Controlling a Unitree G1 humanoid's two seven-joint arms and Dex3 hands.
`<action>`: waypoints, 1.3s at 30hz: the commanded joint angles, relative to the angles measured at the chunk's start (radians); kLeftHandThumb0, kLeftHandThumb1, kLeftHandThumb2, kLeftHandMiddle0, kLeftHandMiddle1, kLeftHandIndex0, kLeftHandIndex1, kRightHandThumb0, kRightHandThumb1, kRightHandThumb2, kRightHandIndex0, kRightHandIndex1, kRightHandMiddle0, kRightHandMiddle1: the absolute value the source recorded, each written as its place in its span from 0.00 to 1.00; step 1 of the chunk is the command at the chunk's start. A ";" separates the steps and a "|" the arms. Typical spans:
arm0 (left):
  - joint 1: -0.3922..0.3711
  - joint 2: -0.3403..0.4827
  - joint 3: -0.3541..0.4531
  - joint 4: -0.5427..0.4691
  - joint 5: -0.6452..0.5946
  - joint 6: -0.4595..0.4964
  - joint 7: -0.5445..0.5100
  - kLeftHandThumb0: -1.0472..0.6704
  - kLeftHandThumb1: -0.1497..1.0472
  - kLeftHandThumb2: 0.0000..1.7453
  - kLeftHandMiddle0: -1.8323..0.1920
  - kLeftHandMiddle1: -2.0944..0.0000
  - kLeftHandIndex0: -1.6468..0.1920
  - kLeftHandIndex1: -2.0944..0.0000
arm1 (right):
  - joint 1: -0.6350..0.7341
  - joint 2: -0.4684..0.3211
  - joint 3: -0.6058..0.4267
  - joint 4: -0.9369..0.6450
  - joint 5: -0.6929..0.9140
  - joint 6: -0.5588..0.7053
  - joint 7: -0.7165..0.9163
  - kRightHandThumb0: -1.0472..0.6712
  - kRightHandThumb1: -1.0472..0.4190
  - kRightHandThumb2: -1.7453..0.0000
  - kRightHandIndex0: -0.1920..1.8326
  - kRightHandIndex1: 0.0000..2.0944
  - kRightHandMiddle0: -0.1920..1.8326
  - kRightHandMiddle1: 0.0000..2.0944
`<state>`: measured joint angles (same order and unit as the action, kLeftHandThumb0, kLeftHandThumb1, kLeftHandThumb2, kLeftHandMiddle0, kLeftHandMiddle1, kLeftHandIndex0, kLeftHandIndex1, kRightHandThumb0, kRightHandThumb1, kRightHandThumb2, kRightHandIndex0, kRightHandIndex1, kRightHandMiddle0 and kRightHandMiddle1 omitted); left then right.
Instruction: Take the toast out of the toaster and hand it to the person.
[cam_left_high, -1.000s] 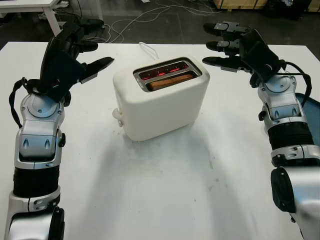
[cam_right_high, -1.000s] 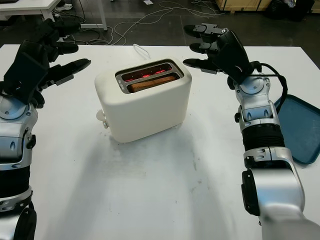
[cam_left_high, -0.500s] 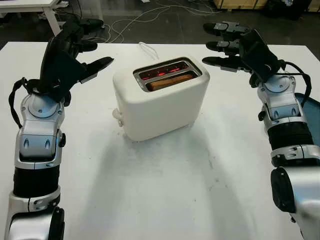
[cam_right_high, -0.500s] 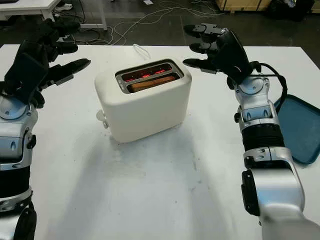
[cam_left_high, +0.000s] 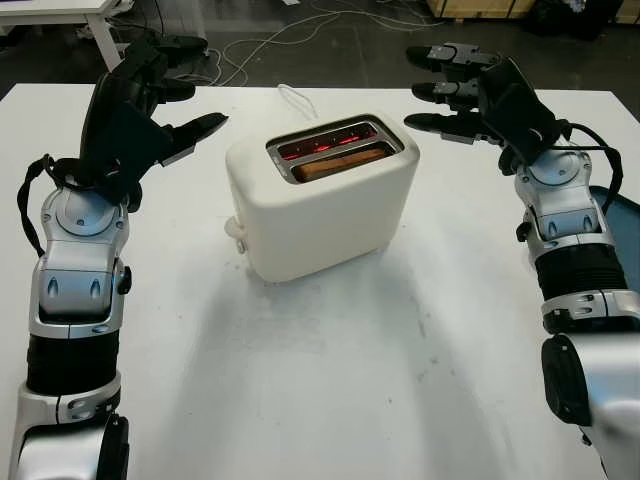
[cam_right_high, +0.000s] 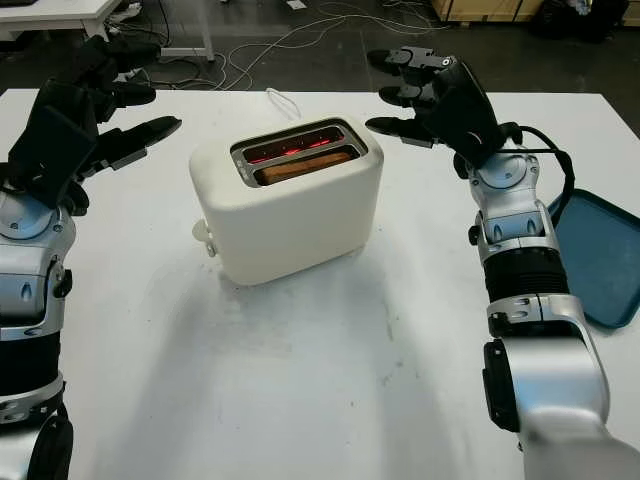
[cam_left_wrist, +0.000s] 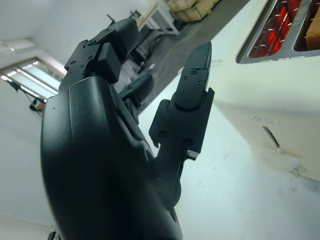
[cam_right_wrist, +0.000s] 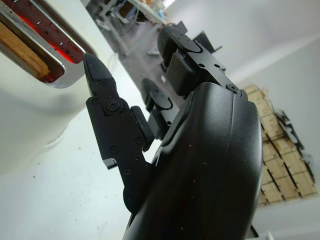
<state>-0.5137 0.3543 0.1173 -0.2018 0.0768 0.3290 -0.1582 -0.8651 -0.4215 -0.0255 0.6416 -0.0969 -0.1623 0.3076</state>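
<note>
A cream toaster (cam_left_high: 322, 202) stands in the middle of the white table (cam_left_high: 330, 380). Its far slot glows red, and a brown slice of toast (cam_left_high: 338, 163) sits low in the near slot. The same toast (cam_right_wrist: 20, 48) edge shows in the right wrist view. My left hand (cam_left_high: 150, 95) hovers open above the table to the left of the toaster, apart from it. To the toaster's right, near its top corner, my right hand (cam_left_high: 462, 92) hangs open and holds nothing.
A blue tray (cam_right_high: 598, 255) lies at the table's right edge beside my right forearm. The toaster's white cord (cam_left_high: 297, 100) runs off the far edge. Cables lie on the dark floor beyond, and a white desk leg stands at the far left.
</note>
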 joint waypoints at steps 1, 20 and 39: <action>-0.001 0.005 -0.004 0.002 0.006 -0.007 0.006 0.42 0.88 0.02 0.88 0.48 0.77 0.66 | -0.004 -0.003 -0.003 -0.006 0.005 -0.024 -0.005 0.46 0.19 1.00 0.43 0.03 0.41 0.00; 0.004 0.002 0.003 -0.001 -0.005 -0.001 0.003 0.43 0.88 0.02 0.88 0.49 0.78 0.68 | -0.001 -0.001 -0.002 -0.016 0.003 -0.009 -0.009 0.47 0.19 1.00 0.43 0.02 0.41 0.00; 0.006 0.005 0.001 -0.004 -0.003 -0.001 0.001 0.42 0.89 0.01 0.87 0.50 0.77 0.69 | 0.000 -0.005 0.004 -0.021 -0.005 -0.012 -0.012 0.45 0.19 1.00 0.44 0.02 0.41 0.00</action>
<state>-0.5120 0.3542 0.1180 -0.2019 0.0748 0.3295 -0.1583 -0.8649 -0.4215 -0.0235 0.6356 -0.1012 -0.1623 0.2983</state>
